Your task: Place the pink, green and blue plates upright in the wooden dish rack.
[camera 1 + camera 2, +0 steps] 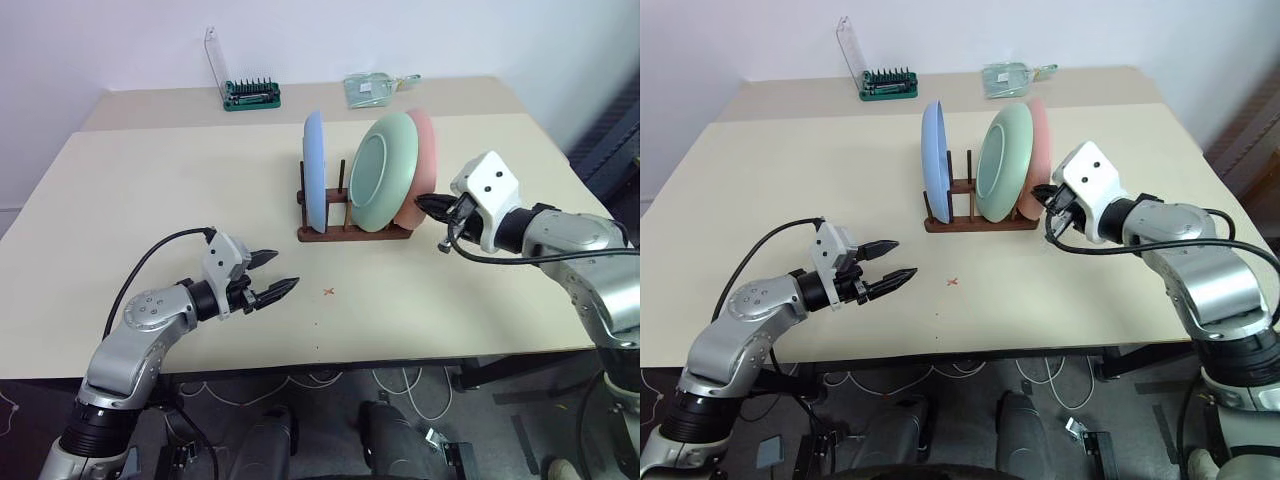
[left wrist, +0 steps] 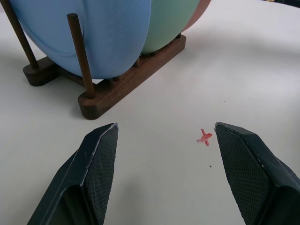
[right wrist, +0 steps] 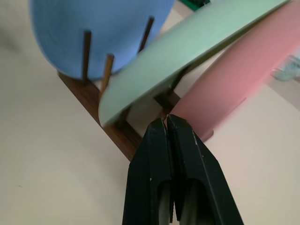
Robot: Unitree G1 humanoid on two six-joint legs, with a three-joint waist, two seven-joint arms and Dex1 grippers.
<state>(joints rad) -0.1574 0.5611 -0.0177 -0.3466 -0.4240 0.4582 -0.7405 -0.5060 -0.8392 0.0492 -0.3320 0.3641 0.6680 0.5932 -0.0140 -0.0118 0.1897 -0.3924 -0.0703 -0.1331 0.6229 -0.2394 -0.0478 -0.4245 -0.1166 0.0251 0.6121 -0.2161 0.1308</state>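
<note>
The wooden dish rack (image 1: 352,232) on the worktop (image 1: 150,200) holds the blue plate (image 1: 313,170), green plate (image 1: 385,170) and pink plate (image 1: 425,160) upright. The right gripper (image 1: 430,206), fingers clenched, holds the pink plate's rim; the left gripper (image 1: 275,275) hovers released. Unloading looks just begun; next is probably pulling the pink plate out without nudging the other plates.

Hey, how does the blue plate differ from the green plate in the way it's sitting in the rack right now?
The blue plate stands almost straight up; the green plate tilts over. The blue plate sits alone at the rack's left end, apart from the others; the green plate leans back against the pink plate. Both are round, similar in size, and in the wooden dish rack.
</note>
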